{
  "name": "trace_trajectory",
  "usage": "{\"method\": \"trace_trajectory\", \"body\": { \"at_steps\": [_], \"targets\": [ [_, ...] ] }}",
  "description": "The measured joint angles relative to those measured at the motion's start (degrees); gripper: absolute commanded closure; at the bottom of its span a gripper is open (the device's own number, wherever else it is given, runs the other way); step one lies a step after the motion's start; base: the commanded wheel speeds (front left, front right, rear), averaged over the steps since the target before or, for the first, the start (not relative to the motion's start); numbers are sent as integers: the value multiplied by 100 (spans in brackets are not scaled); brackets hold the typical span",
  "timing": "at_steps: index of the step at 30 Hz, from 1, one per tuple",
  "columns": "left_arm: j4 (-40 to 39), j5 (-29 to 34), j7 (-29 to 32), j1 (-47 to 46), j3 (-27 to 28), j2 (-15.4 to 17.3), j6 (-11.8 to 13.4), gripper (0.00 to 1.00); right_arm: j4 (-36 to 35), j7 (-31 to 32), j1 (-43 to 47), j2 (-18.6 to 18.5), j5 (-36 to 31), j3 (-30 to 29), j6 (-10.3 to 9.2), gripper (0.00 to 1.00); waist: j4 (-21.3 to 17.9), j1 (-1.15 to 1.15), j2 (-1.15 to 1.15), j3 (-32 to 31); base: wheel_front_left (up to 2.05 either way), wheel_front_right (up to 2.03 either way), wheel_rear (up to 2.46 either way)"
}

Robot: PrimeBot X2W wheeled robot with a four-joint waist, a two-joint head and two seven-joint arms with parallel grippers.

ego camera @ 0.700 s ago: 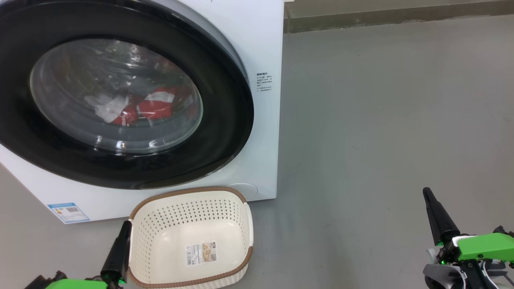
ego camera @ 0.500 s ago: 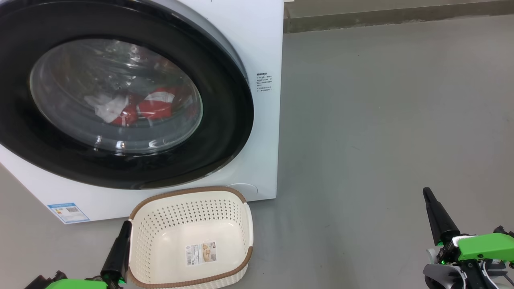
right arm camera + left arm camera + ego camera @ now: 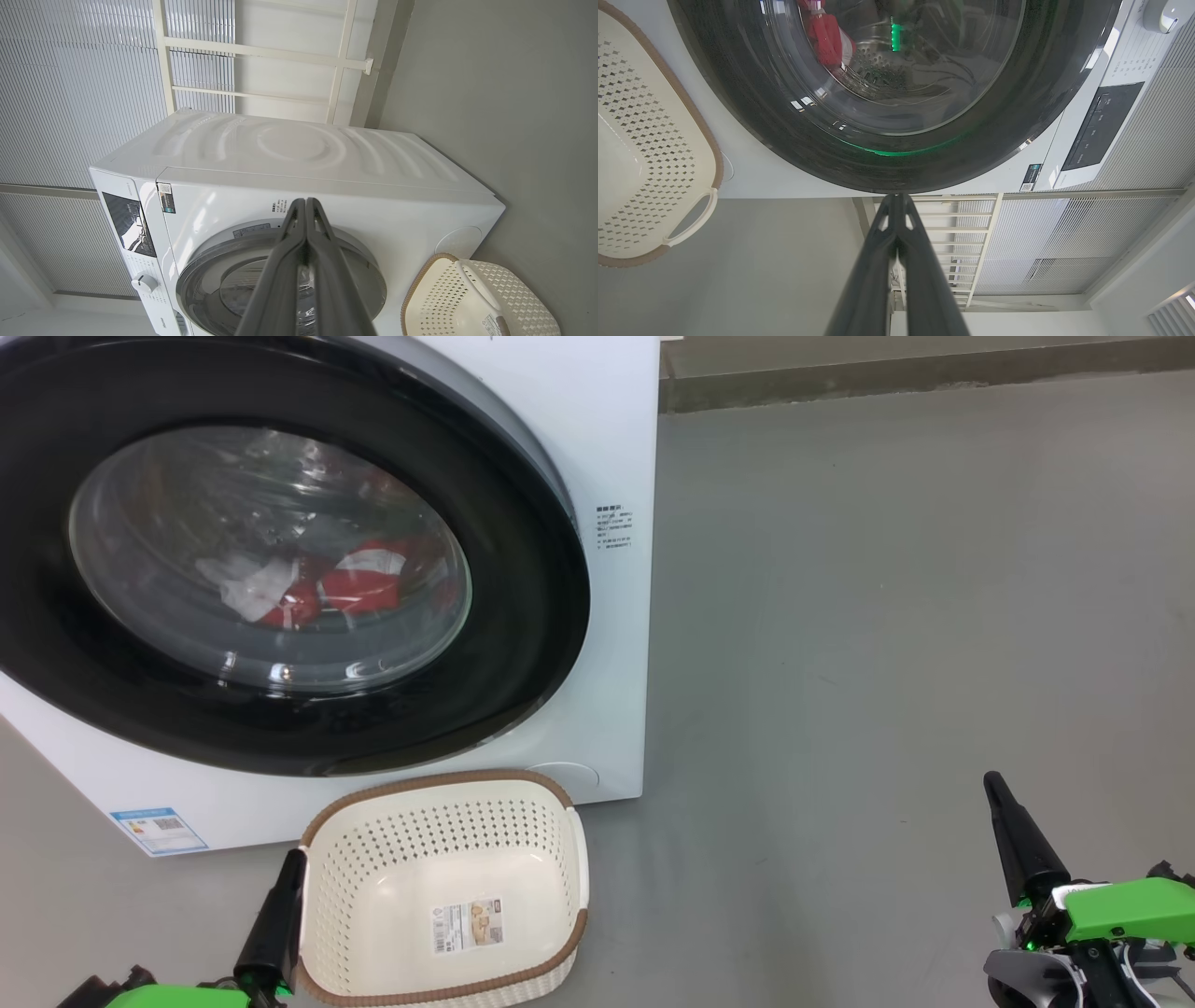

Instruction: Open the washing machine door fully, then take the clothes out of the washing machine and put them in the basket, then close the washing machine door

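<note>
Head view: left end effector (image 3: 297, 855) and right end effector (image 3: 991, 782) both pinched closed, holding nothing.

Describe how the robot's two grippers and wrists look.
The left gripper and right gripper each have two long, tapering, dark grey fingers with small cut-outs near the tips. Bright green wrist housings sit behind them; black cables show beside the right one.

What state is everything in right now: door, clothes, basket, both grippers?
washing machine door, not swung open, lying against the washing machine front.
clothes, inside, seen behind the door glass.
basket, empty, upright on the floor before the machine.
left gripper, shut, holding nothing, beside the basket.
right gripper, shut, holding nothing, above bare floor.
</note>
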Motion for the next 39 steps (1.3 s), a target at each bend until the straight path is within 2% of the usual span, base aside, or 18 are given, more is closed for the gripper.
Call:
{"method": "trace_trajectory", "body": {
  "at_steps": [39],
  "targets": [
    [0,0,0,0,2,-1,0,100,0,0,0,1,-1,-2,0,100,0,0,0,0,0,0,0]
  ]
}}
